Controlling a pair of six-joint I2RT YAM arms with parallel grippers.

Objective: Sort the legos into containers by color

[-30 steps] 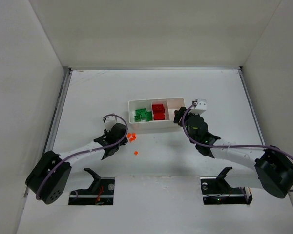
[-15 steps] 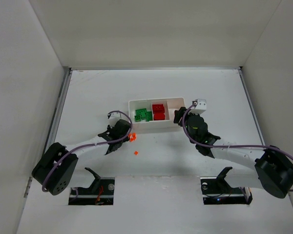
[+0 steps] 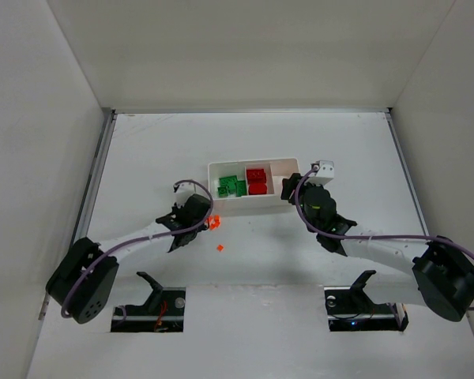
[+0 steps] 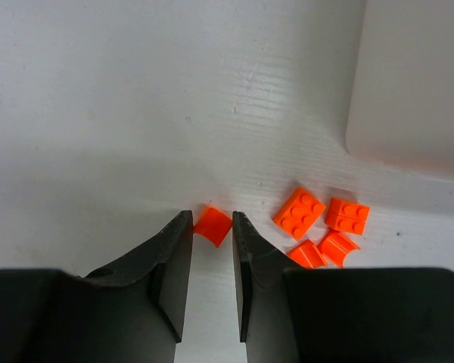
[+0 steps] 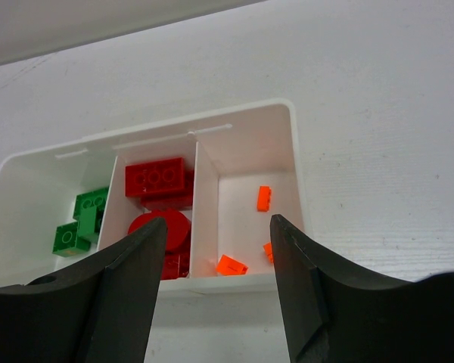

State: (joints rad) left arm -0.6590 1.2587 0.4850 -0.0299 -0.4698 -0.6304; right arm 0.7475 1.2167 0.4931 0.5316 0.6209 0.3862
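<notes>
The white tray (image 3: pixel 257 208) holds green bricks (image 3: pixel 231 187) in its left compartment and red bricks (image 3: pixel 257 181) in the middle one. In the right wrist view the tray (image 5: pixel 250 115) shows green bricks (image 5: pixel 91 209), red bricks (image 5: pixel 159 180) and three orange bits (image 5: pixel 264 197) in the right compartment. My right gripper (image 5: pixel 218 224) is open and empty, over the tray's right end. My left gripper (image 4: pixel 212 219) is closed on a curved orange bit (image 4: pixel 213 227) just over the table. Several more orange bits (image 4: pixel 299 212) lie just to its right.
One stray orange bit (image 3: pixel 220 248) lies alone on the table nearer the arm bases. The tray's rounded corner (image 4: pixel 408 91) stands beyond the orange cluster in the left wrist view. White walls enclose the table on three sides.
My left gripper has closed on an orange bit beside the orange cluster near the tray's front left corner. My right arm has stayed still.
</notes>
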